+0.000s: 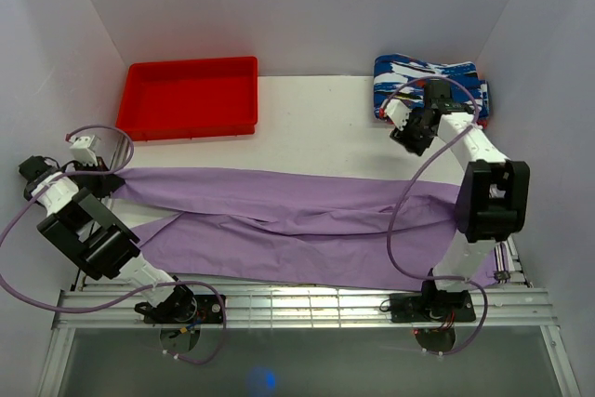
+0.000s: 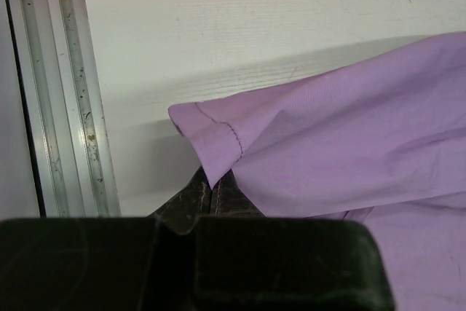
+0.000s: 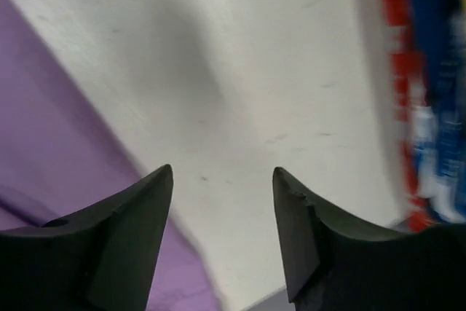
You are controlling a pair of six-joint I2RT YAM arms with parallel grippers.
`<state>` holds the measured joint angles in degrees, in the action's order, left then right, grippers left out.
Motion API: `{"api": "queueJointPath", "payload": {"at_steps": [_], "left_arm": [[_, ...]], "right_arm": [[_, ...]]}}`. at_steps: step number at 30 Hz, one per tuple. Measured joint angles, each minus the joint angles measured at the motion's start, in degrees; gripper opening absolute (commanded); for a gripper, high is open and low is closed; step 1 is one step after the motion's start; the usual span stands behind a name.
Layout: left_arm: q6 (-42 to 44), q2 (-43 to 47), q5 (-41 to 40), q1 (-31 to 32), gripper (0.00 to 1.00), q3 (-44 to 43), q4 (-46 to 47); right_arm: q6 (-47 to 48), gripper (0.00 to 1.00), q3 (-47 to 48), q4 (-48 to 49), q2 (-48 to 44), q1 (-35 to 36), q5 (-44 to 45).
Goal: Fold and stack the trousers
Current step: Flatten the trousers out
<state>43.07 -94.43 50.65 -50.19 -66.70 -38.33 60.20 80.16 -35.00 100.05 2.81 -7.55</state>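
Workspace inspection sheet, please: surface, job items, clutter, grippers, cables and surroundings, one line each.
Surface: white table, bare between the items, faint scuffs.
Job's things: lilac trousers spread lengthwise across the near half, wrinkled, not yet folded.
Clutter: red tray, empty, far left; patterned folded garments in the far right corner.
Grippers: left gripper shut on a trouser hem at the left edge; right gripper open over bare table near the patterned garments, holding nothing.
Cables: left arm's cable and right arm's cable loop free; the right one crosses over the trousers in the top view.
Surroundings: white walls on three sides; metal rail at the near edge.
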Motion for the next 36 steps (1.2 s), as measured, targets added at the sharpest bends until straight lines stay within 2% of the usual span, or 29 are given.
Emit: {"api": "queueJointPath", "payload": {"at_steps": [1, 2, 3, 7, 11, 14, 17, 18, 20, 21, 26, 30, 36], "left_arm": [[-0.04, -0.04, -0.02, 0.0, 0.0, 0.0, 0.0], [-0.04, -0.11, 0.0, 0.0, 0.0, 0.0, -0.04], [-0.02, -0.22, 0.02, 0.0, 0.0, -0.02, -0.07], [0.22, -0.79, -0.02, 0.0, 0.0, 0.0, -0.2], [0.57, -0.79, -0.02, 0.0, 0.0, 0.0, -0.24], [0.74, -0.83, -0.02, 0.0, 0.0, 0.0, -0.26], [1.01, -0.98, -0.04, 0.0, 0.0, 0.0, -0.31], [1.07, -1.07, -0.04, 0.0, 0.0, 0.0, -0.33], [1.11, -1.27, -0.04, 0.0, 0.0, 0.0, -0.42], [1.18, -1.36, -0.09, 0.0, 0.0, 0.0, -0.44], [1.73, -1.49, -0.09, 0.0, 0.0, 0.0, -0.76], [2.05, -1.31, -0.04, 0.02, 0.0, 0.22, -1.33], [0.22, 3.34, 0.07, 0.02, 0.0, 4.92, 1.38]], "right_arm": [[0.07, 0.75, 1.14, -2.75, 2.34, -0.02, -1.79], [0.37, 0.79, 1.62, -5.57, 4.17, -0.02, -3.41], [0.74, 0.89, 1.77, -8.39, 5.51, 0.02, -4.85], [1.55, 0.93, 2.54, -17.84, 9.14, 0.31, -9.75], [1.86, 0.93, 2.99, -21.86, 11.3, 0.74, -12.26], [2.05, 0.86, 2.99, -23.04, 12.94, 1.11, -13.0], [2.64, 0.66, 2.69, -23.12, 14.8, 1.57, -12.7], [2.75, 0.5, 2.47, -22.86, 14.8, 1.79, -12.48], [3.37, 0.31, 1.79, -21.94, 14.78, 1.95, -11.72], [3.39, 0.1, 1.49, -21.75, 14.75, 1.99, -11.41], [2.99, 0.08, 0.5, -21.55, 12.85, 2.1, -9.33], [1.7, 0.08, 0.57, -20.02, 5.14, 1.88, -6.58], [0.11, 0.08, 0.61, -8.31, -7.54, 1.7, -0.04]]}}
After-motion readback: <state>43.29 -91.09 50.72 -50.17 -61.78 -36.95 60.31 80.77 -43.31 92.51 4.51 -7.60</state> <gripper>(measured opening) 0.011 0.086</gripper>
